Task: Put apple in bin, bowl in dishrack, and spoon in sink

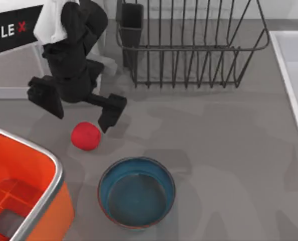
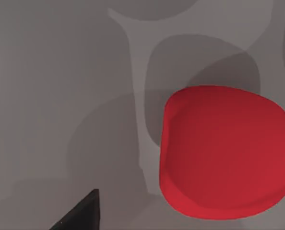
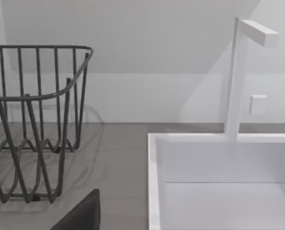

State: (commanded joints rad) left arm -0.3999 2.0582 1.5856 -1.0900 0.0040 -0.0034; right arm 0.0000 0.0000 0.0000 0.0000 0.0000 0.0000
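Observation:
The red apple (image 1: 85, 135) lies on the grey table between the bin and the bowl. My left gripper (image 1: 81, 118) hangs just behind and above it, open, jaws spread wider than the apple and holding nothing. In the left wrist view the apple (image 2: 226, 153) is close, beside one dark fingertip (image 2: 82, 215). The teal-blue bowl (image 1: 136, 192) stands upright and empty near the front. The orange bin (image 1: 49, 165) is at the front left, the black dishrack (image 1: 189, 50) at the back, the white sink (image 1: 295, 65) at the right edge. The spoon is out of view.
The right wrist view shows the dishrack (image 3: 37, 124), the sink (image 3: 219, 182) with its white faucet (image 3: 236, 76), and a dark corner of my right gripper (image 3: 80, 215). A white stand (image 1: 13, 30) sits at the back left. Open table lies between bowl and sink.

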